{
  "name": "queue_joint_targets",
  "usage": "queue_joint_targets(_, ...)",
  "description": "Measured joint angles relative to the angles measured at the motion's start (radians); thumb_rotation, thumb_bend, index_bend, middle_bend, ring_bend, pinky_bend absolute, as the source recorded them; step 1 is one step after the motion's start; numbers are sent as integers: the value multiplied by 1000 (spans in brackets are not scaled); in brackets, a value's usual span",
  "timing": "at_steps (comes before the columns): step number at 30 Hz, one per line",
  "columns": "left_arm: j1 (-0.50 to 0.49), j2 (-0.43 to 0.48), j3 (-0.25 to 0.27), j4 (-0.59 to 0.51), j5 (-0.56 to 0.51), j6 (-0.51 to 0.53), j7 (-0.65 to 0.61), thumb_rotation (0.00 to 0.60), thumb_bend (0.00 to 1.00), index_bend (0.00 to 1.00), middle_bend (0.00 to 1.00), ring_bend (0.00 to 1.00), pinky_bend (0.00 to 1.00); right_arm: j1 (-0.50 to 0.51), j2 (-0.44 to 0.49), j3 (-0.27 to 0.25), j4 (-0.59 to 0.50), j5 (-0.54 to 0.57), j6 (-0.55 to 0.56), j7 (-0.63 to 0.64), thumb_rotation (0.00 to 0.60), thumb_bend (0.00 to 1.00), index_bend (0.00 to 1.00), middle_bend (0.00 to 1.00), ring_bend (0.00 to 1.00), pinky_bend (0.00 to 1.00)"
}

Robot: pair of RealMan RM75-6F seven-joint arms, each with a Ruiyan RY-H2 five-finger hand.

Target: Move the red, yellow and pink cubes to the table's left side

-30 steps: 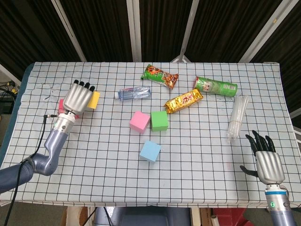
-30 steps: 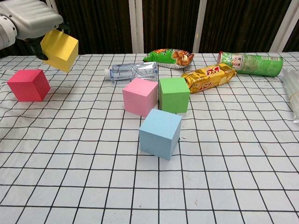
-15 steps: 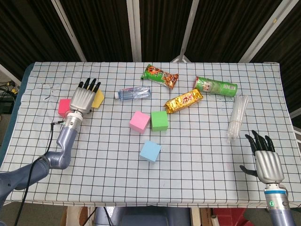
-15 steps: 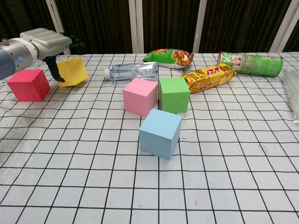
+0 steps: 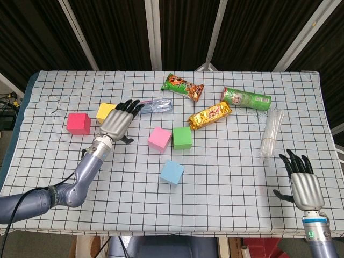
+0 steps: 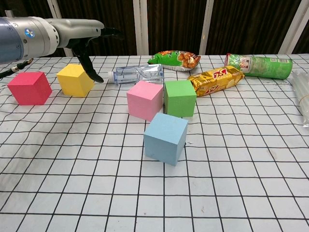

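Pink cube [image 5: 159, 139] in the head view sat touching the left face of the green cube [image 5: 182, 138], the landmark near the table's middle. Further left of the green cube lay the yellow cube [image 5: 106, 111], and beyond it the red cube [image 5: 78, 123], both already on the left side. The left hand [image 5: 118, 120] hovered between the yellow and pink cubes, fingers spread and holding nothing. The right hand [image 5: 304, 184] waited far right and nearer than the green cube, fingers apart, empty. A blue cube [image 5: 171, 172] lay just in front of the green one.

In the chest view, the pink cube [image 6: 144, 100] again pressed against the green cube [image 6: 180, 98], so its right face looked blocked. It appeared light, rigid and matte, likely foam; a grip across its free front and back faces would probably suit. The left hand [image 6: 82, 35] hung above the yellow cube [image 6: 75, 79], open. A clear bottle [image 6: 136, 74] and snack bags [image 6: 214, 79] lay behind the green cube, with a green canister [image 6: 259, 65] to their right; whether these held anything could not be told.
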State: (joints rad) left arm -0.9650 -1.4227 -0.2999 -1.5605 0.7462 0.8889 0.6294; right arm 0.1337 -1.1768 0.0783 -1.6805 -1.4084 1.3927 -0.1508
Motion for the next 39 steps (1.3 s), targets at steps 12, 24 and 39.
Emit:
queue_joint_targets(12,-164,-75,57,1,-300,19,222,600,0,7,0,0,101,-12,17,3,1,-3,18,37,600,59,124,27,113,0)
queue_joint_targets(24,-238,-274,77,226,-240,-17,187,600,0,39,70,0,98,-16,24,10,4,12,19,47,600,59,124,27,114,0)
queue_joint_targets(39,-265,-398,113,371,-101,56,205,600,192,481,606,273,208,-22,37,8,4,12,20,68,600,59,124,27,123,0)
